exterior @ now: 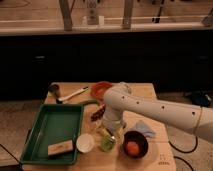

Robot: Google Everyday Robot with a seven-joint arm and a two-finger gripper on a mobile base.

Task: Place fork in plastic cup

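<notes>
The gripper [108, 134] hangs directly over the plastic cup [107, 143], beside the white cup [84, 142].

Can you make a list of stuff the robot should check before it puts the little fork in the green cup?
1. Green cup standing upright near the table's front edge: ok.
2. Tool low over the table, just above the cup: ok.
3. Fork in the tool: cannot tell from these pictures.
4. White cup apart from the green cup, to its left: ok.
5. Dark bowl with the orange ball very near on the right, easy to bump: not ok.
6. Green tray off to the left, out of the way: ok.
</notes>
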